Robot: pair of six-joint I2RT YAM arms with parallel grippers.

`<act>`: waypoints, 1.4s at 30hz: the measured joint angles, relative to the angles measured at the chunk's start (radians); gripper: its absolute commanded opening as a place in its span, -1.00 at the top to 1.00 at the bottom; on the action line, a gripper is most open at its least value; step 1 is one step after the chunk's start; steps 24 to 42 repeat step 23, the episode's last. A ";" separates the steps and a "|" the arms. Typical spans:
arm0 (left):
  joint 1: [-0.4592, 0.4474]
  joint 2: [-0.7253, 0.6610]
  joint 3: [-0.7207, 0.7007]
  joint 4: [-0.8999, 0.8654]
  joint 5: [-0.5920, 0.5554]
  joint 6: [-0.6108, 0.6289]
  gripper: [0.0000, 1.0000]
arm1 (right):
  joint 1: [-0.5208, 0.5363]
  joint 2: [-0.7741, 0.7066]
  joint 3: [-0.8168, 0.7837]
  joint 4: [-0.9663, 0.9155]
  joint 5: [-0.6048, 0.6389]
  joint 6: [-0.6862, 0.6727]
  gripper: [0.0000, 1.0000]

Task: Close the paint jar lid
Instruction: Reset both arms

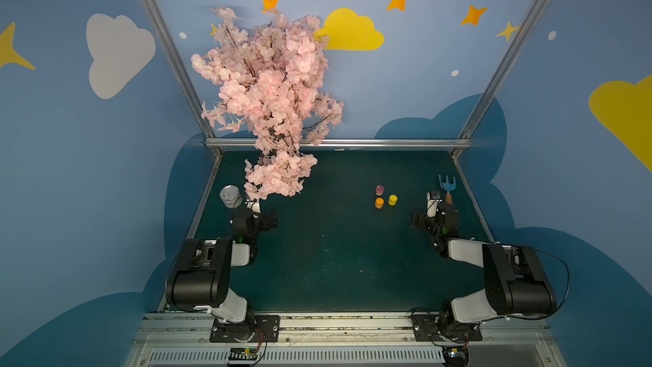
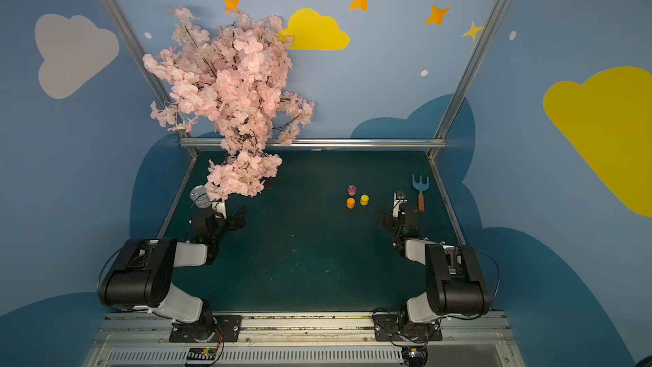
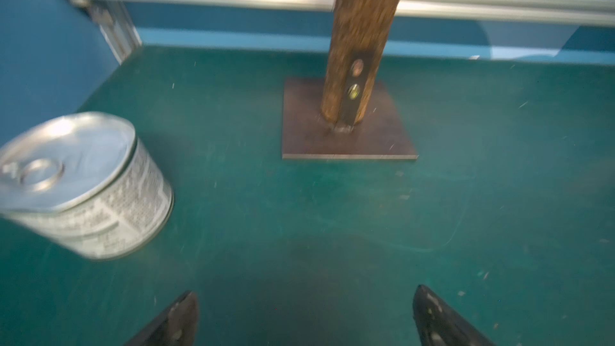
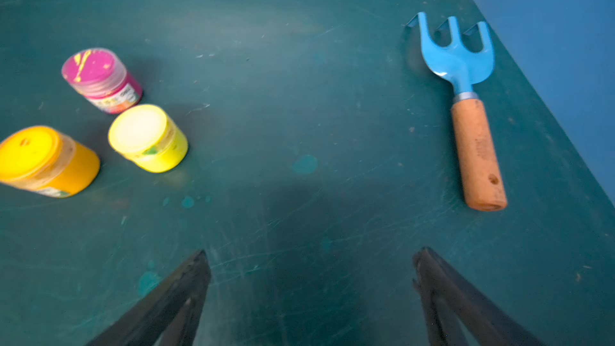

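Note:
Three small paint jars stand close together right of the table's middle: a pink one (image 1: pixel 379 190) (image 4: pixel 100 78), a yellow one (image 1: pixel 392 199) (image 4: pixel 146 138) and an orange one (image 1: pixel 379 203) (image 4: pixel 43 161). All three are upright with tops on; I cannot tell whether any lid is loose. My right gripper (image 1: pixel 433 211) (image 4: pixel 312 252) hovers open and holds nothing, to the right of the jars and a little nearer. My left gripper (image 1: pixel 255 211) (image 3: pixel 305 294) is open and holds nothing at the left side, far from the jars.
A silver tin can (image 1: pixel 230 196) (image 3: pixel 83 184) stands by the left gripper. A pink blossom tree (image 1: pixel 271 100) overhangs the back left; its trunk (image 3: pixel 362 44) rises from a square base plate (image 3: pixel 349 141). A blue hand rake (image 1: pixel 447 187) (image 4: pixel 466 101) lies along the right edge.

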 measured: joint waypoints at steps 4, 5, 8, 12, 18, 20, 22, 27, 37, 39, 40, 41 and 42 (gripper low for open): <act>-0.005 -0.002 0.008 -0.001 0.015 0.008 -1.00 | 0.000 0.000 0.001 0.007 -0.019 0.000 -0.94; -0.010 -0.002 0.005 0.002 0.014 0.014 -1.00 | 0.000 0.000 0.001 0.007 -0.021 0.000 -0.94; -0.031 -0.003 -0.009 0.009 0.014 0.029 -1.00 | 0.000 0.000 0.001 0.007 -0.024 0.000 -0.93; -0.039 -0.003 -0.013 0.011 0.013 0.037 -1.00 | 0.000 0.000 0.001 0.007 -0.028 0.000 -0.93; -0.039 -0.003 -0.014 0.017 0.010 0.044 -1.00 | 0.000 0.000 0.001 0.007 -0.028 0.000 -0.93; -0.041 -0.003 -0.016 0.022 -0.005 0.044 -1.00 | 0.000 0.000 0.001 0.008 -0.029 0.000 -0.94; -0.042 -0.008 -0.036 0.054 -0.066 0.014 -1.00 | -0.001 -0.003 -0.003 0.019 -0.002 0.016 -0.93; -0.034 -0.014 -0.061 0.087 -0.081 -0.001 -1.00 | -0.001 -0.011 -0.014 0.040 0.016 0.029 -0.93; -0.034 -0.014 -0.061 0.087 -0.081 -0.001 -1.00 | -0.001 -0.011 -0.014 0.040 0.016 0.029 -0.93; -0.034 -0.014 -0.061 0.087 -0.081 -0.001 -1.00 | -0.001 -0.011 -0.014 0.040 0.016 0.029 -0.93; -0.034 -0.014 -0.061 0.087 -0.081 -0.001 -1.00 | -0.001 -0.011 -0.014 0.040 0.016 0.029 -0.93; -0.034 -0.014 -0.061 0.087 -0.081 -0.001 -1.00 | -0.001 -0.011 -0.014 0.040 0.016 0.029 -0.93; -0.034 -0.014 -0.061 0.087 -0.081 -0.001 -1.00 | -0.001 -0.011 -0.014 0.040 0.016 0.029 -0.93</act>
